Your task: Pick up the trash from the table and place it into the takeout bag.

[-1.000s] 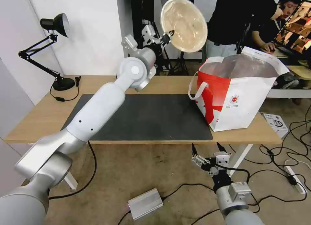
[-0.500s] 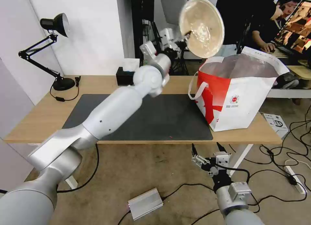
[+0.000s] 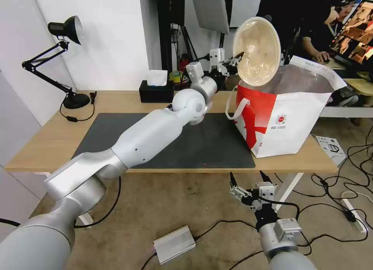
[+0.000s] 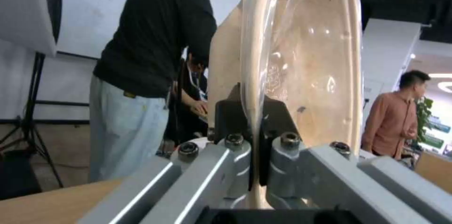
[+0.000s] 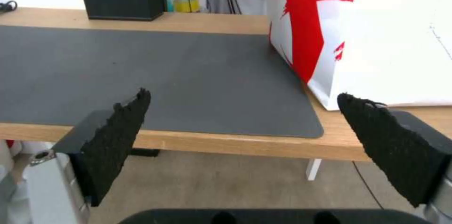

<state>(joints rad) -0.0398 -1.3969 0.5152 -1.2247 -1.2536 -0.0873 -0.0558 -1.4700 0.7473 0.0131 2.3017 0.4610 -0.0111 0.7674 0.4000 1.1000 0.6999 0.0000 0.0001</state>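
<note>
A shallow beige bowl (image 3: 258, 51) hangs tipped on edge above the left side of the takeout bag's (image 3: 289, 122) open mouth. My left gripper (image 3: 237, 61) is shut on its rim, the arm stretched across the table (image 3: 50, 141). In the left wrist view the bowl (image 4: 306, 58) is pinched at its rim in the left gripper (image 4: 254, 111). The red-and-white bag stands on the table's right end. My right gripper (image 3: 248, 181) hangs open below the table's front edge. In the right wrist view the right gripper (image 5: 240, 121) faces the mat (image 5: 165, 65) and the bag (image 5: 376, 33).
A black desk lamp (image 3: 64, 60) stands at the far left and a black tissue box (image 3: 156, 91) at the back edge. The dark grey mat (image 3: 194, 145) is bare. On the floor lie a silver box (image 3: 174, 244), a white box (image 3: 330, 147) and cables.
My left arm has swung right and down, carrying the bowl from above the table's middle to just over the bag's mouth. The right arm has not moved.
</note>
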